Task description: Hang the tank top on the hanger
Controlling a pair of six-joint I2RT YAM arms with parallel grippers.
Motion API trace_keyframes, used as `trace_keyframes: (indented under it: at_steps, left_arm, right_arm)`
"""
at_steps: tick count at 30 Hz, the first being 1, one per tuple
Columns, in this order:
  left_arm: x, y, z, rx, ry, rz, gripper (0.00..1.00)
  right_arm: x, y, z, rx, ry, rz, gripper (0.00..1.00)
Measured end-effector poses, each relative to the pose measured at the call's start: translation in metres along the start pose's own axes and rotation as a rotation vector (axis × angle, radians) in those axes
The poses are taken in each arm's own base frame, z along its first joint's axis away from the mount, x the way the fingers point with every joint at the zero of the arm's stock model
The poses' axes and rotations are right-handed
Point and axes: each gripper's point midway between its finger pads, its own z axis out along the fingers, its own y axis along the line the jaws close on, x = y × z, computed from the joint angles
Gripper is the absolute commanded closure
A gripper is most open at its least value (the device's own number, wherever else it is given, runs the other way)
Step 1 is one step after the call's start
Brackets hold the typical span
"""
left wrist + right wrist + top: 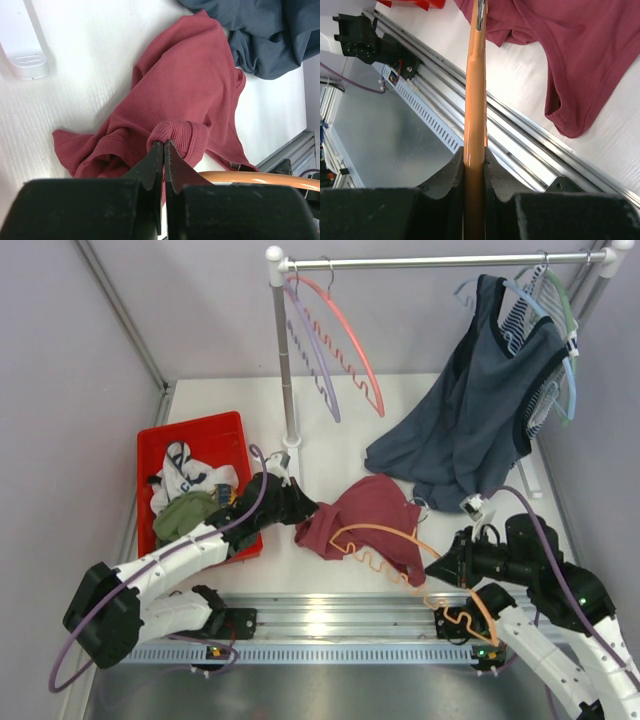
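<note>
Forward and inward both arms reach, low over the table [330,440]. There the left gripper [163,145] is pinched shut on a tank top [365,508] fold mid-table; the right gripper [475,156] clamps the hanger [385,527], which overlaps the top's near edge.

Left arm ran from lower left to frame centre, left gripper [300,510] pinched on tank top [365,512]. Right arm folded lower right, right gripper [437,568] clamped on hanger [475,100], pointing left.
</note>
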Motion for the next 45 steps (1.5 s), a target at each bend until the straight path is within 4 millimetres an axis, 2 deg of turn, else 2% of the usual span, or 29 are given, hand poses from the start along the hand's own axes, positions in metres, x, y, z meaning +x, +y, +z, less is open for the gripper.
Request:
trace_keyframes:
  at_steps: [8,12,19,28,38,45]
  left_arm:
    - [-0.001,-0.005,-0.002,0.021,0.004,0.001,1.00]
    - [-0.003,-0.009,-0.006,0.038,-0.001,0.010,1.00]
    - [-0.003,-0.009,-0.011,0.038,0.001,0.024,1.00]
    - [-0.003,-0.016,-0.015,0.067,0.019,0.025,1.00]
    - [-0.001,-0.027,-0.020,0.117,0.043,0.022,1.00]
    - [0.000,-0.030,-0.022,0.130,0.050,0.023,1.00]
  right_arm:
    - [0.017,-0.017,0.032,-0.029,-0.002,0.066,1.00]
    - [0.012,-0.016,0.039,-0.062,-0.063,0.073,1.00]
    - [-0.004,-0.004,0.040,-0.132,-0.143,0.047,1.00]
    - [0.008,-0.018,0.062,-0.158,-0.168,0.062,1.00]
    - [0.004,-0.027,0.086,-0.204,-0.227,0.067,1.00]
    - [0.002,-0.028,0.094,-0.223,-0.230,0.053,1.00]
